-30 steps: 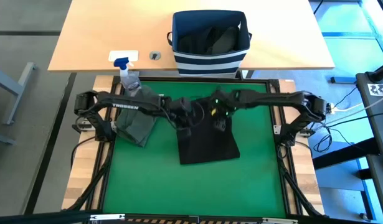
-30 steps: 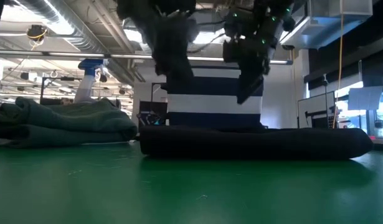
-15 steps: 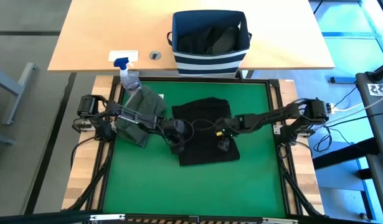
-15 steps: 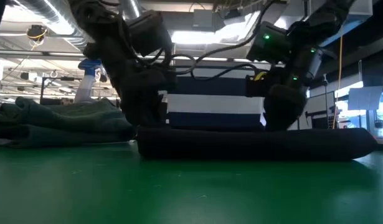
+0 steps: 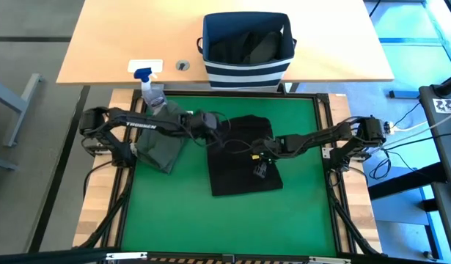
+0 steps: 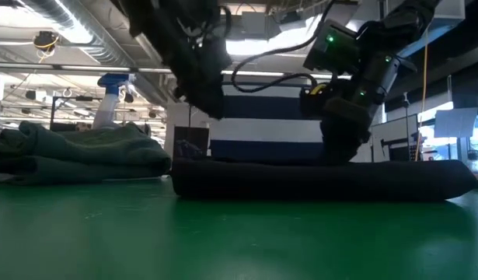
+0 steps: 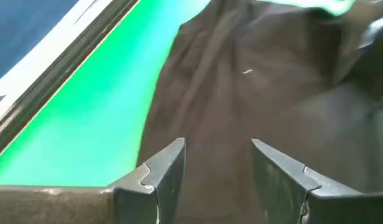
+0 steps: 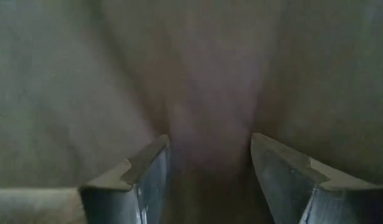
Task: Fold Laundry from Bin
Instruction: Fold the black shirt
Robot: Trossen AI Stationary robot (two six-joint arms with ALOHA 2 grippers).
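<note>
Overhead looks straight down, low looks level across; both wrist cameras sit close above the black garment [image 5: 243, 158].

Pretty clearly a robotics lab in some industrial hall: exposed ceiling ducts [image 6: 83, 35] and strip lights, a blue-topped spray bottle behind the green garment, cables [image 5: 401, 121] trailing over a grey floor [image 5: 27, 95].

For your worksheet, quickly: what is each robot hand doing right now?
Left hand: open, empty, above the black garment.
Right hand: open, pressed down on it.

Green mat [image 5: 232, 220] under 2 folded garments [image 5: 243, 158]
</note>
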